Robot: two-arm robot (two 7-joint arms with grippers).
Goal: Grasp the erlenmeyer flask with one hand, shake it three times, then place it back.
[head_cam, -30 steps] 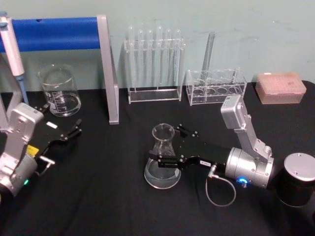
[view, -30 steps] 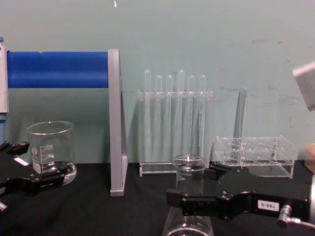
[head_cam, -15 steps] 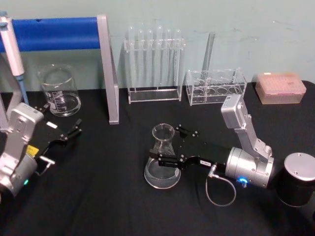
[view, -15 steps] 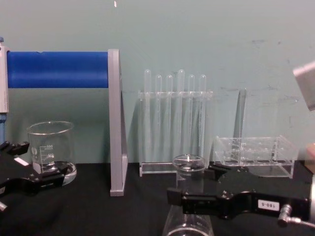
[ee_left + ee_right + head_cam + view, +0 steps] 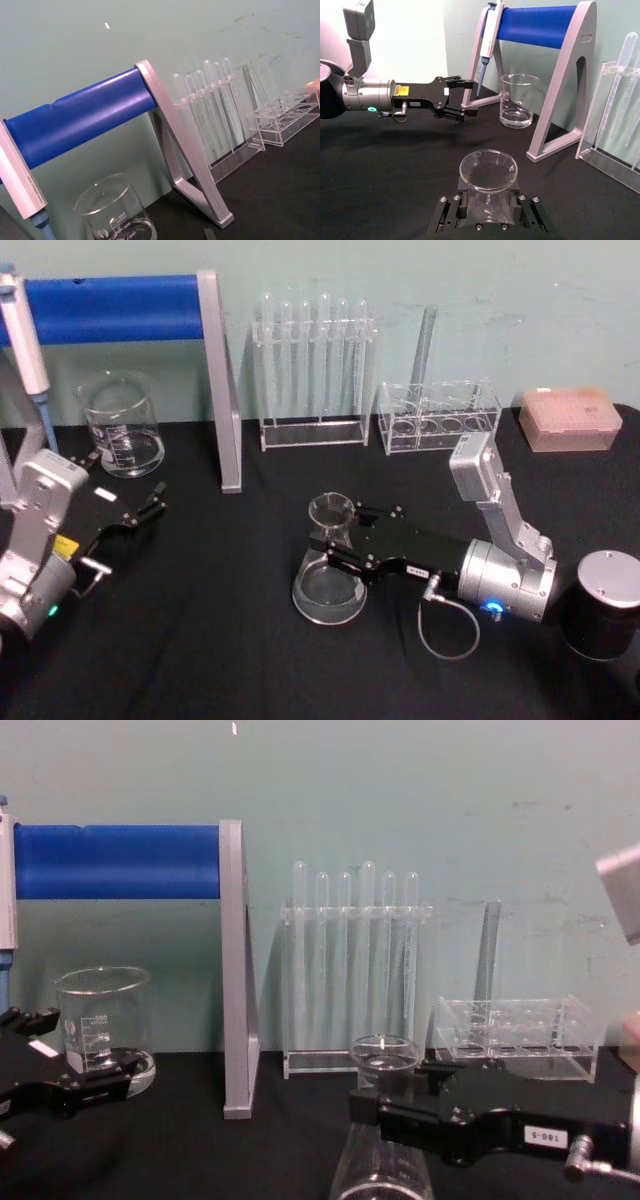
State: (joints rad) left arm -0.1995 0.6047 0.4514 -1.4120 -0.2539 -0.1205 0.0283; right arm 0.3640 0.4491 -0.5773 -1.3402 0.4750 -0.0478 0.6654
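Near the middle of the table (image 5: 220, 640), the right gripper (image 5: 345, 533) has drawn its jaws in since half a second ago. They stood wide on either side of the flask (image 5: 328, 570) then, and now they press the neck just under the rim, one pad on each side, as the right wrist view shows. The flask stands upright with its base on the table (not yet lifted), so I judge the grasp made and the three shakes next. The left gripper (image 5: 140, 512) lies parked at the table's left, jaws apart and holding nothing.

Counted:
- one flask
- one beaker (image 5: 122, 427), at the back left with a little clear liquid in it
- six tubes (image 5: 310, 360) in the tall rack (image 5: 312, 430)
- one long tube (image 5: 426, 350) in the low rack (image 5: 440, 420)
- one pipette (image 5: 22, 335) hung on the blue stand (image 5: 110, 308)
- one pink box (image 5: 570, 420)
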